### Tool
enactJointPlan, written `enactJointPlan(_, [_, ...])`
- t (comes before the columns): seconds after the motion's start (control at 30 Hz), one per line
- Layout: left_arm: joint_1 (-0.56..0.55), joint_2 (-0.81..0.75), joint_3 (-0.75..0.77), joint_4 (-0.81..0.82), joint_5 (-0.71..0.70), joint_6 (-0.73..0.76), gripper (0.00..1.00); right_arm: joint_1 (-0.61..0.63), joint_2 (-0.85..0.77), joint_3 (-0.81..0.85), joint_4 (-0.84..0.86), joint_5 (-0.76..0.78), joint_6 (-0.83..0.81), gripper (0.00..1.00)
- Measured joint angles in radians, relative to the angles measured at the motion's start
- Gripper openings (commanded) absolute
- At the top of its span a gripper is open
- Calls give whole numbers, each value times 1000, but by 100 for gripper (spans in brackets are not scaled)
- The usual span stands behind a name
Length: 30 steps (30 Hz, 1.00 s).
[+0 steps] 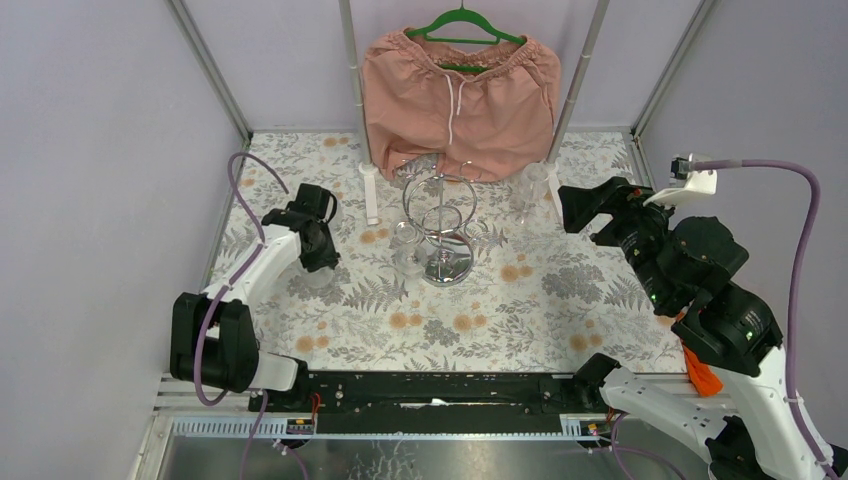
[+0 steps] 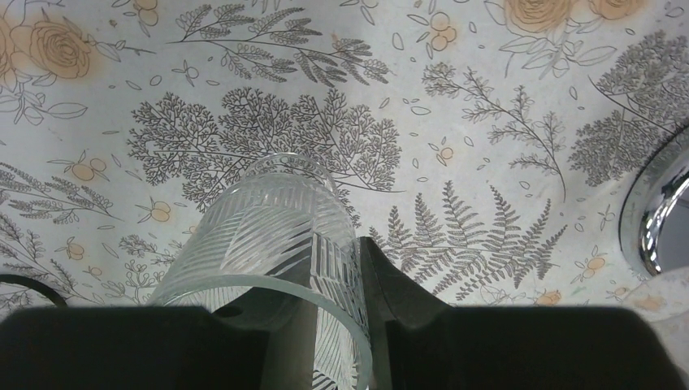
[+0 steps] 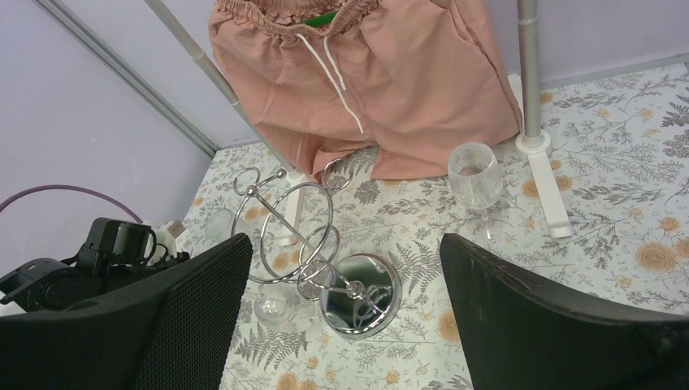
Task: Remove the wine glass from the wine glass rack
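A table covered in a white cloth printed with grey ferns and orange flowers [image 1: 560, 300] fills the scene. At its far edge a pair of pink drawstring shorts [image 1: 460, 100] hangs on a green hanger [image 1: 462, 18] between two metal poles.

The right gripper [image 3: 345, 244] hangs on the right above the table, its jaws spread wide with nothing between them. It faces the rack. The left gripper [image 1: 320, 255] is on the left side of the table, clamped on a clear cut-pattern glass [image 2: 276, 236]. A black finger presses against the glass wall, and the stem is hidden. This glass is off the rack and well to its left.

The shiny chrome wire wine glass rack [image 3: 357, 292] stands mid-table on its round mirrored base, with its looping rings on top.

A small clear glass [image 1: 405, 245] sits just left of the base. Whether it hangs or stands I cannot tell.

A stemmed clear wine glass [image 3: 475, 179] stands upright to the far right of the rack, near a white pole foot [image 3: 544, 179].
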Motion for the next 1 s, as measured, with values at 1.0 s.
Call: enactJointPlan(1.0, [-16,-10,-86,94,-42,-175,6,0,8,-39,16,-4,-6,95])
